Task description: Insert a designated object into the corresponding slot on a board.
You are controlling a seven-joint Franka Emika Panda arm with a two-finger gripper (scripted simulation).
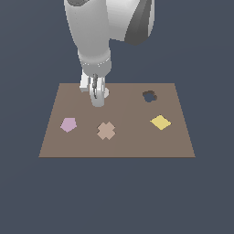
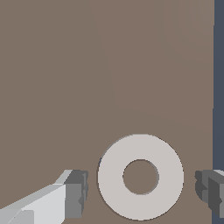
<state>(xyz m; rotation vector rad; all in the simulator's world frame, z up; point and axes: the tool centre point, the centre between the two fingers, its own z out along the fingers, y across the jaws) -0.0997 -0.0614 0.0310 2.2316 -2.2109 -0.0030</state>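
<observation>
In the wrist view we see the grey ring (image 2: pixel 140 176) lying flat on the brown board (image 2: pixel 109 70), between our gripper (image 2: pixel 142 190) fingers, which stand spread wide on either side with a gap to each, gripping nothing.

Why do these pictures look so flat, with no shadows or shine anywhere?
Exterior view: even lighting, no cast shadows on the board, edges slightly soft. Wrist view: the grey ring is flat-toned without glare, and sharp, blocky edges on the gripper.
</observation>
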